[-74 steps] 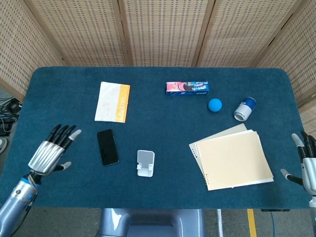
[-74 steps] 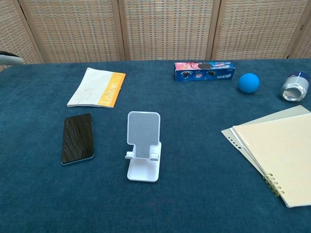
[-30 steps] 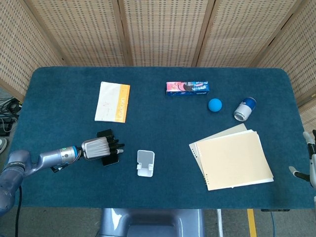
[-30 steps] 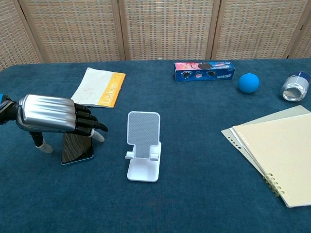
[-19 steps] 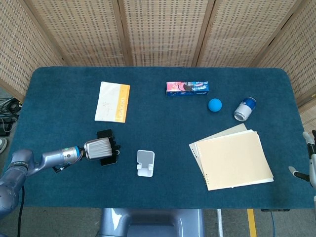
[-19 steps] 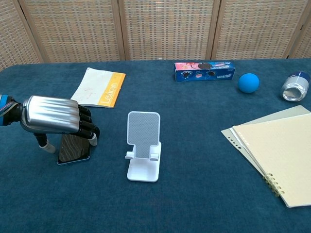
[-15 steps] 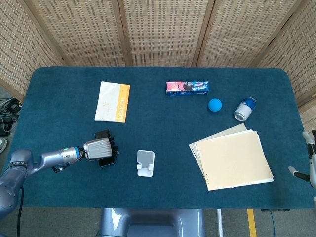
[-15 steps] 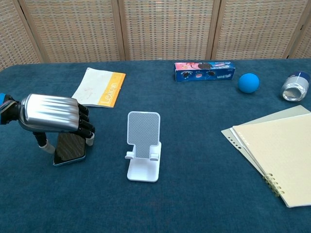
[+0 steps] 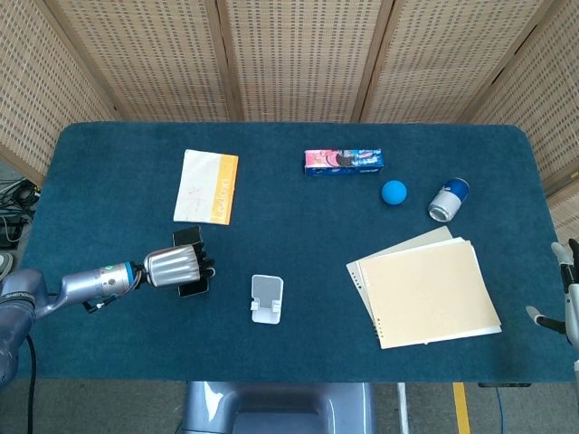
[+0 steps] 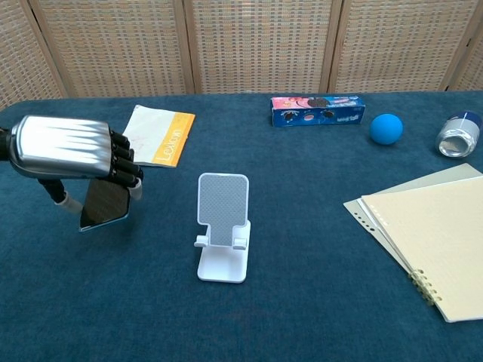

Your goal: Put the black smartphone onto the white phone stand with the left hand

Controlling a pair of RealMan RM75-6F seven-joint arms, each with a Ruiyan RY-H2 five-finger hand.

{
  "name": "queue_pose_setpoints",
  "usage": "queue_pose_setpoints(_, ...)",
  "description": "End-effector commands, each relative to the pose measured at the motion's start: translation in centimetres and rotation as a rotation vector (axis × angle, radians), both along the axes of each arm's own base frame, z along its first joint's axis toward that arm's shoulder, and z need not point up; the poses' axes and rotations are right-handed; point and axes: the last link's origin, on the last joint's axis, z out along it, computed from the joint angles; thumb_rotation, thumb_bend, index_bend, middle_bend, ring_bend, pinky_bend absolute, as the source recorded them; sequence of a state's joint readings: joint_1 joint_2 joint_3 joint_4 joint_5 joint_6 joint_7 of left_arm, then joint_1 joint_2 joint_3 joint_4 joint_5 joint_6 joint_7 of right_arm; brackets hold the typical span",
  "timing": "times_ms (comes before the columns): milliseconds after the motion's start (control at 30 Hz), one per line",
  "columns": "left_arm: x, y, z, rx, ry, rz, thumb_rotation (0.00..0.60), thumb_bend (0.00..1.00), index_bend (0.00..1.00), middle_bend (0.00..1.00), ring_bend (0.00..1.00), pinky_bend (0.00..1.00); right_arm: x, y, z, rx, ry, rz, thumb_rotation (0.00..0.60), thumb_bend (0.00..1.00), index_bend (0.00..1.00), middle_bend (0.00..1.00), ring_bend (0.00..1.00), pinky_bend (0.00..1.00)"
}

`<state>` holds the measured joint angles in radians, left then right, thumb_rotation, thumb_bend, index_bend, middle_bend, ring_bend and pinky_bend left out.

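My left hand (image 9: 174, 266) (image 10: 66, 148) grips the black smartphone (image 10: 104, 203) (image 9: 192, 284) from above and holds it lifted off the blue table, tilted, with most of it hidden under the hand. The white phone stand (image 9: 267, 297) (image 10: 223, 226) sits upright on the table to the right of the phone, apart from it. At the right edge of the head view my right hand (image 9: 568, 298) hangs beside the table with its fingers apart and nothing in it.
A white and orange booklet (image 9: 207, 185) (image 10: 153, 136) lies behind the left hand. Farther right are a blue snack box (image 9: 343, 162) (image 10: 318, 110), a blue ball (image 9: 393, 192) (image 10: 386, 128), a tipped can (image 9: 448, 200) (image 10: 458, 135) and spiral notebooks (image 9: 425, 290) (image 10: 430, 234).
My left hand came down over the phone, closed on it, and has raised it off the table and drawn it slightly left. The right hand has hardly moved.
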<state>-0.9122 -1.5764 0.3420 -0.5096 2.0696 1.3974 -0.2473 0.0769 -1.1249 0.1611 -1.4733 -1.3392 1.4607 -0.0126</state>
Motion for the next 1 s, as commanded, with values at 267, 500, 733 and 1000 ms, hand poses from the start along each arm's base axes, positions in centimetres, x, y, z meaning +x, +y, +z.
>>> queue_pose_setpoints(267, 9.5, -0.3, 5.6, 0.102, -0.074, -0.309, 0.6, 0.0, 0.53, 0.43, 0.48, 0.42, 0.4, 0.3, 0.3, 0.0, -0.023, 0.018, 0.6, 0.0, 0.0, 0.0, 0.0, 0.0)
queue_pose_setpoints(500, 14.9, -2.6, 5.2, 0.23, 0.072, -0.459, 0.6, 0.0, 0.55, 0.43, 0.48, 0.42, 0.5, 0.5, 0.4, 0.011, -0.042, 0.031, 0.6, 0.0, 0.0, 0.0, 0.0, 0.0)
queue_pose_setpoints(733, 16.9, -5.1, 1.7, 0.334, 0.171, -0.536, 0.6, 0.0, 0.54, 0.42, 0.48, 0.41, 0.3, 0.8, 1.1, 0.0, -0.076, 0.037, 0.6, 0.0, 0.0, 0.0, 0.0, 0.0)
queue_pose_setpoints(1000, 17.5, -6.0, -1.3, 0.358, 0.162, -0.553, 0.6, 0.0, 0.55, 0.42, 0.48, 0.41, 0.3, 0.9, 1.1, 0.013, -0.089, 0.045, 0.6, 0.0, 0.0, 0.0, 0.0, 0.0)
